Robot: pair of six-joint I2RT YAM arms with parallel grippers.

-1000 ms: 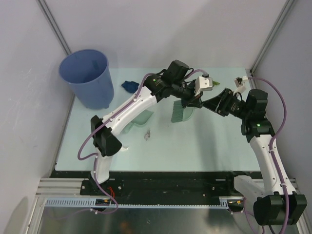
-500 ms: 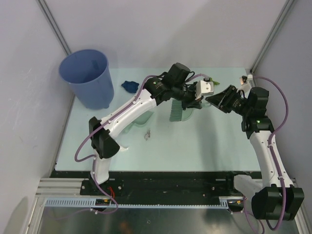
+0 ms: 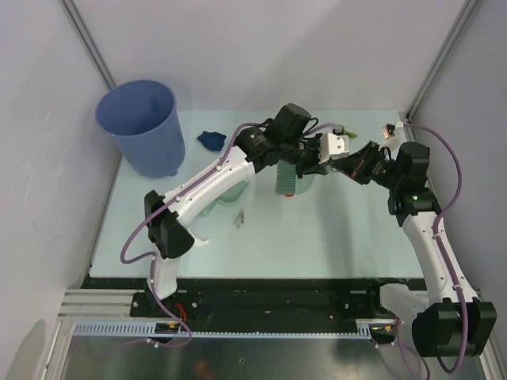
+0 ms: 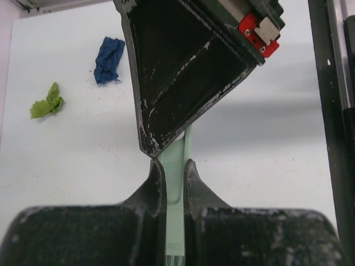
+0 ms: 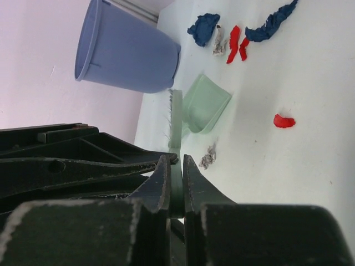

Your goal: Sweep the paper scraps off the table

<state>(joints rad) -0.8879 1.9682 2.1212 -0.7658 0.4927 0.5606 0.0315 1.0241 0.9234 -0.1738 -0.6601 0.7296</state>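
Both pairs of fingers are clamped on the same thin handle of the mint-green brush (image 3: 286, 182). The left fingers (image 4: 150, 191) pinch it from below in their wrist view. The right fingers (image 5: 158, 185) are pressed together on it just beside them, so the brush hangs between the two arms above the counter (image 3: 333, 237).

The main risk, as I judge it, is this double hold. If the arms pull in different directions, the slim handle could twist, slip out or bend. If one pair lets go before the other has a sure grip, the brush could drop and knock the paper scraps (image 5: 237, 43) about. With so narrow a handle, a small misalignment would be enough. A low swing of the bristles could also push scraps towards the walls, away from the dustpan (image 5: 205, 104).

The scraps lie on the counter: a blue one (image 3: 210, 139) at the far side just right of the blue bucket (image 3: 142, 123), a grey one (image 3: 238, 219) nearer the middle, and a green one (image 4: 47, 102). Red, blue and whitish ones are in the right wrist view.

From above, the wrists cover the grip itself and the left arm hides most of the dustpan. I can find only one of the red scraps there. The bristles are cut off at the bottom of the left wrist view. How much of the handle each pair holds is hard to make out.
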